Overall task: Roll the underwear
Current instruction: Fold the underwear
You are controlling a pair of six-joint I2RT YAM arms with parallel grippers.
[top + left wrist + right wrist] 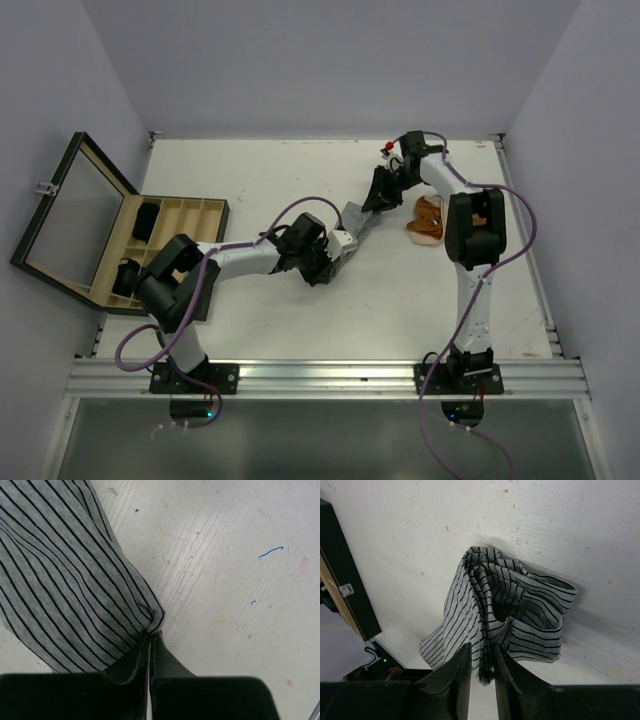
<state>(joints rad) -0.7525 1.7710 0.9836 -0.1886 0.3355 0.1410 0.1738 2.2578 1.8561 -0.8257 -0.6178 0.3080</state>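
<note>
Evidently soft, light, limp: best taken at hems. Lies central on table (250, 170) as grey striped underwear (355, 222), pinched at one corner by left gripper (151, 642), bunched edge between right gripper's part-open fingers.

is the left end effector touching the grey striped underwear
Touching. The left wrist view shows the left end effector pinching a bunched corner of the grey striped underwear.

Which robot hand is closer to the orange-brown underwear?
Right. The right gripper is close beside the orange-brown underwear, its part-open fingers around one end of the grey striped underwear. The left gripper pinches the other end, farther from the orange-brown one.
</note>
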